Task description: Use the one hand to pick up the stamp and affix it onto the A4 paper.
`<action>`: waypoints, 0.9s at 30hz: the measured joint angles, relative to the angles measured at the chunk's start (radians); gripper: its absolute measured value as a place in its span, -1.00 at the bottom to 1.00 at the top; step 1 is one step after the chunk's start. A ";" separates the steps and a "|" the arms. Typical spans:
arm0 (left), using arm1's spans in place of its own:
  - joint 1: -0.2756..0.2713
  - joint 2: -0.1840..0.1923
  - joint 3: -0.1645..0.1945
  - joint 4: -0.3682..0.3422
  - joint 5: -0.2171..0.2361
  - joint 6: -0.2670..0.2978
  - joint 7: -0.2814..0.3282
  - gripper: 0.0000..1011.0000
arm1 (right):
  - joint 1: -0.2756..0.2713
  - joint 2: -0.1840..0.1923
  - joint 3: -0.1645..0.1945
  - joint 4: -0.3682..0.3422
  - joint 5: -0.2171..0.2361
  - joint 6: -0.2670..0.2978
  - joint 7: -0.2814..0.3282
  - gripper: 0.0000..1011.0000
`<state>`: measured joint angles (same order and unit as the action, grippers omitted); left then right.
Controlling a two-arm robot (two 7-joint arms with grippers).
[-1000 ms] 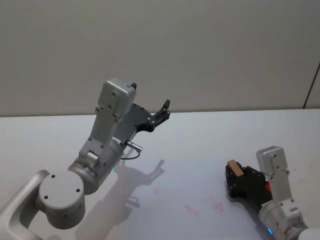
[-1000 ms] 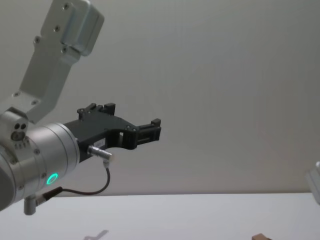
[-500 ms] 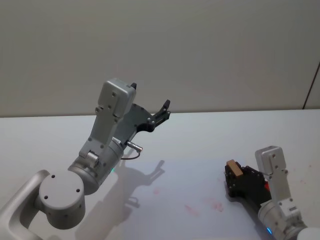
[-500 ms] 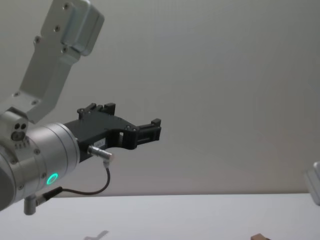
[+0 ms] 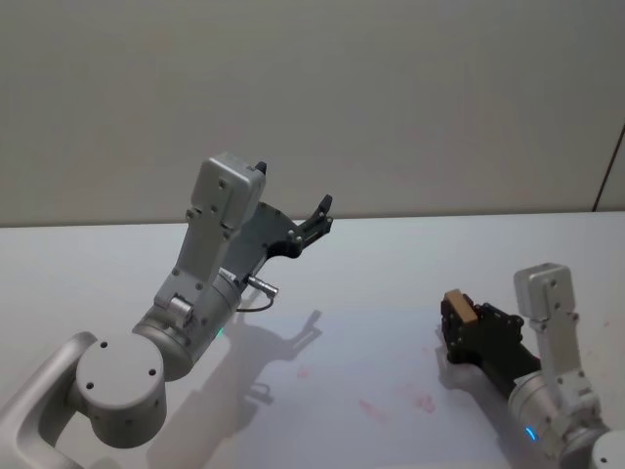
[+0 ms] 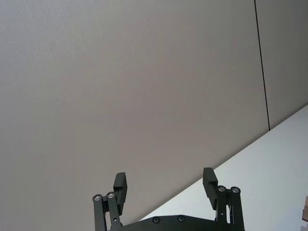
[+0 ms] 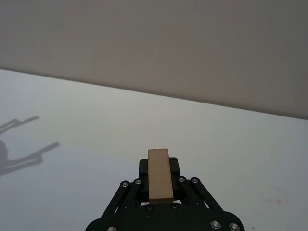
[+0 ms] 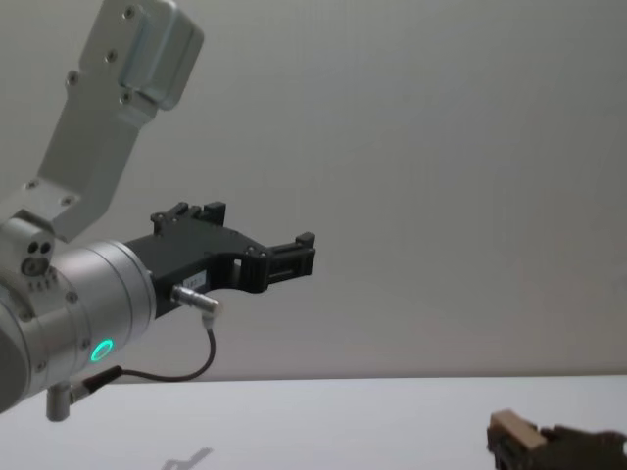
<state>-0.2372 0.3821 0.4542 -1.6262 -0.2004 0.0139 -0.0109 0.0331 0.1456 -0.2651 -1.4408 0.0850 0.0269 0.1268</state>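
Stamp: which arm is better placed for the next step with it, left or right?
Right. The right pincer is shut on the stamp, low over the table beside red marks. The left pincer is open, raised high, well apart from it.

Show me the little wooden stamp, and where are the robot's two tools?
stamp [image 7: 159, 174], right wrist view, its flat wooden top.
right tool [image 5: 455, 330], head view, between the fingertips clamping the stamp.
left tool [image 6: 164, 179], left wrist view, open gap between its fingertips.
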 joint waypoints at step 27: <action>0.000 0.000 0.000 0.000 0.000 0.000 0.000 0.98 | -0.142 0.128 0.063 -0.198 0.086 -0.007 0.058 -0.56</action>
<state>-0.2372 0.3821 0.4542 -1.6262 -0.2004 0.0139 -0.0109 -0.1091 0.2733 -0.2021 -1.6386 0.1708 0.0201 0.1844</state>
